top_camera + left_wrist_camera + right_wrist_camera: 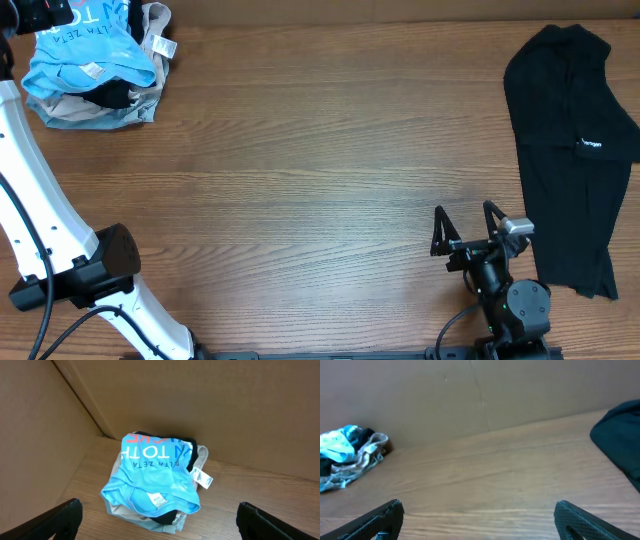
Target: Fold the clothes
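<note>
Wood-grain brown table (300, 150) backed by a plain cardboard wall (200, 400) was inspected. A light blue short-sleeved cotton T-shirt (150, 480) with white and red lettering lay crumpled in the far left corner, on top of a bundle of black and beige garments (100, 105), with a white tag showing at its near edge. A larger plain black garment (570, 150) with a small white mark lay spread along the right edge, well apart from the shirt. The left gripper (159, 506) hung over the shirt with jaws spread wide, pinching nothing. The right gripper (463, 210) stood near the right, just beside the black garment, jaws likewise spread and empty over bare wood.
</note>
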